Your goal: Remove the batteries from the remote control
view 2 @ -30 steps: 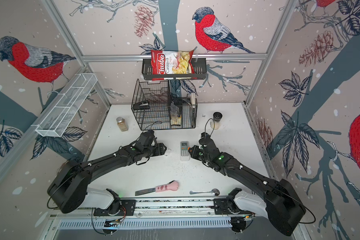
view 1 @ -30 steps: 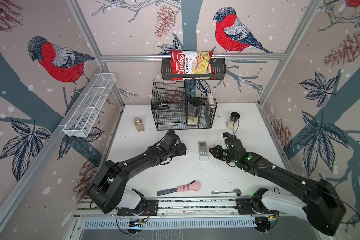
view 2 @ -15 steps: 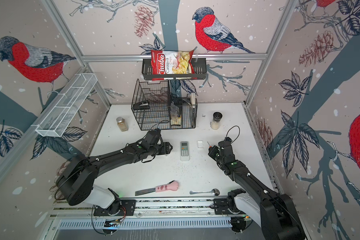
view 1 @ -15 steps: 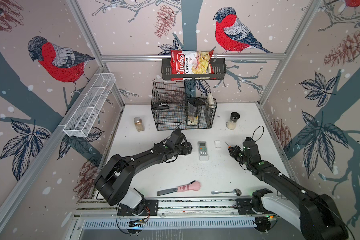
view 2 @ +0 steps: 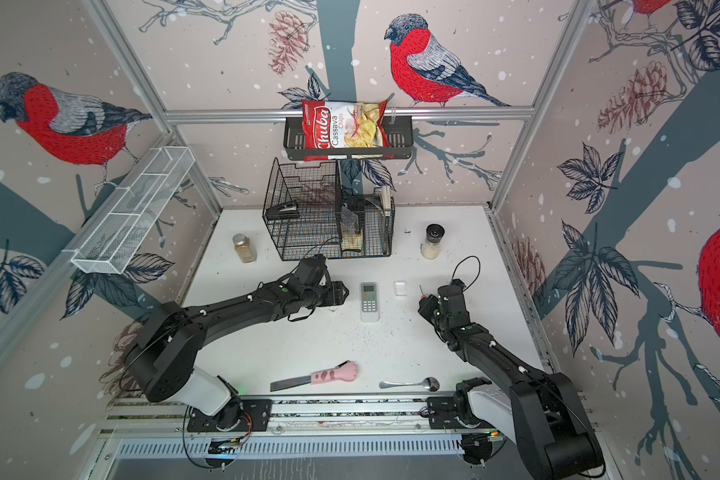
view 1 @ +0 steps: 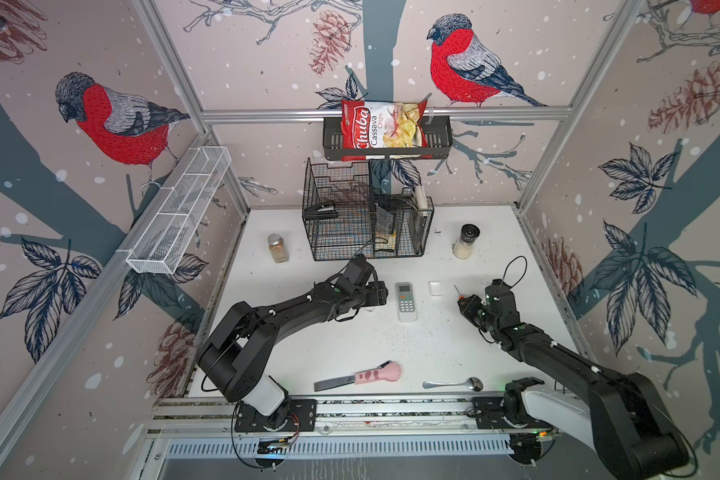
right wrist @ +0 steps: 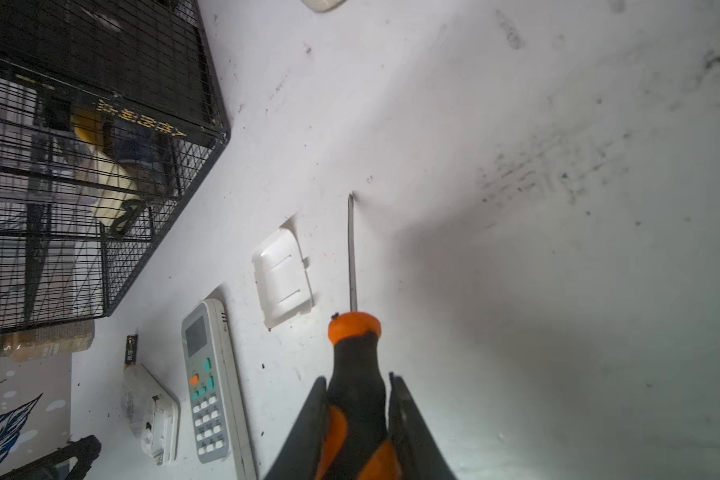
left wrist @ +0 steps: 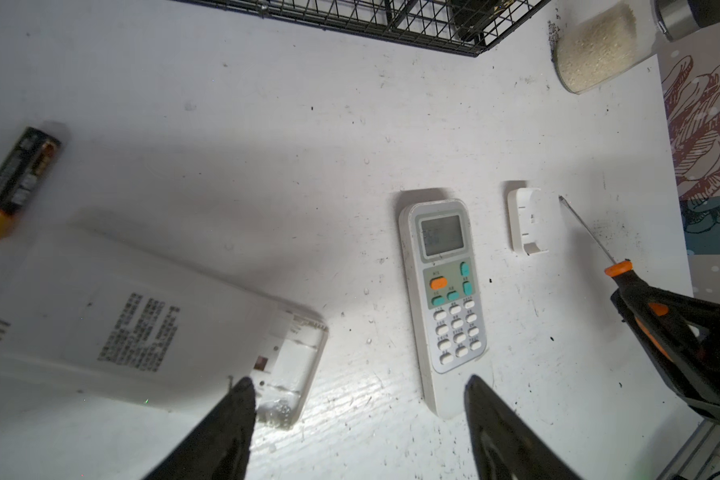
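A white remote control (left wrist: 142, 332) lies face down with its battery compartment uncovered, and one black battery (left wrist: 15, 183) lies on the table beside it. My left gripper (left wrist: 358, 399) hangs open just above; one fingertip is over that compartment. The other fingertip is over the end of a second, face-up remote (view 1: 406, 301). In both top views my left gripper (view 1: 381, 293) hides the face-down remote. The loose white cover (view 1: 435, 288) lies right of the face-up remote. My right gripper (right wrist: 356, 390) is shut on an orange-and-black screwdriver (right wrist: 356, 361), whose tip rests on the table.
A black wire basket (view 1: 366, 216) stands at the back, with a spice jar (view 1: 278, 248) to its left and a grinder (view 1: 466, 241) to its right. A pink-handled knife (view 1: 362, 376) and a spoon (view 1: 454, 383) lie near the front rail.
My right gripper has pulled back to the right with the screwdriver, uncovering the white cover. My left gripper has slid a little right, towards the face-up remote.
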`<act>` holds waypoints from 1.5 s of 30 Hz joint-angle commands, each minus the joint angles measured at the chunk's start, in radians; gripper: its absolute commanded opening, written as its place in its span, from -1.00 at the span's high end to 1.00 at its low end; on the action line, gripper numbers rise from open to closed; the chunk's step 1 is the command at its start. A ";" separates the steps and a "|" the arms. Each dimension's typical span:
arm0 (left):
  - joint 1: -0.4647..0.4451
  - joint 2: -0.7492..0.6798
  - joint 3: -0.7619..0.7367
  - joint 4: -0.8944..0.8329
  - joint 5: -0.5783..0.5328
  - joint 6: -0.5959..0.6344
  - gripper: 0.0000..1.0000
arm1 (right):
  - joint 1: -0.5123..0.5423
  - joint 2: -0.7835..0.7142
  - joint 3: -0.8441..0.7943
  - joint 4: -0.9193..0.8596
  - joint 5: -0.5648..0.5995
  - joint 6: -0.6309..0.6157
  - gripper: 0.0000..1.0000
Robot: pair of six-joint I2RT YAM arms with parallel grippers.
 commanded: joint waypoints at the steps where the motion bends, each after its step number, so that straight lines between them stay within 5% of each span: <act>1: -0.003 0.017 0.026 -0.013 0.005 0.016 -0.56 | -0.001 0.015 0.001 -0.016 0.002 0.007 0.39; 13: -0.015 0.077 0.095 -0.070 0.006 0.038 -0.64 | 0.000 0.072 0.010 -0.022 0.020 0.002 0.28; 28: -0.091 0.286 0.365 -0.264 -0.035 0.110 -0.75 | 0.059 0.060 0.075 -0.068 0.028 -0.034 0.11; 45: -0.192 0.549 0.668 -0.520 -0.216 0.042 -0.76 | 0.079 -0.070 0.096 -0.135 0.063 -0.054 -0.10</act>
